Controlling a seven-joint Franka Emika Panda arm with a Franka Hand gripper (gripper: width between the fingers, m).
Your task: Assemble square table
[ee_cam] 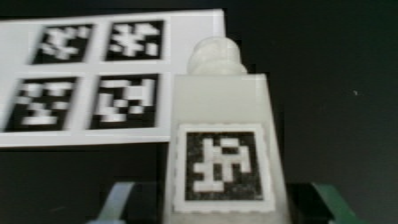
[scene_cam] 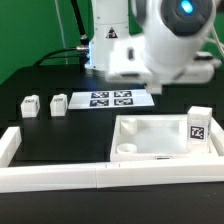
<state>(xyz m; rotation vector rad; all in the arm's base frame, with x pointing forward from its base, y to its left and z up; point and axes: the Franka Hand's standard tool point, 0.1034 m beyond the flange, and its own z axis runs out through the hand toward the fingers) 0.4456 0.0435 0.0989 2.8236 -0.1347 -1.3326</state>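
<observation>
A white table leg [ee_cam: 221,120] with a black-white tag on its face fills the wrist view, its rounded tip pointing away. My gripper [ee_cam: 222,205] is shut on the leg, with a dark finger on each side of its near end. The square tabletop [scene_cam: 150,152], a white tray with a raised rim, lies at the exterior view's lower right. One tagged leg [scene_cam: 198,123] stands at its right corner. Two small legs [scene_cam: 30,104] [scene_cam: 58,103] stand on the black table at the left. In the exterior view the arm [scene_cam: 165,35] hides the fingers.
The marker board [scene_cam: 112,99] lies flat at the table's middle, and in the wrist view the marker board [ee_cam: 80,75] shows behind the held leg. Long white border bars [scene_cam: 60,176] run along the front and the left side.
</observation>
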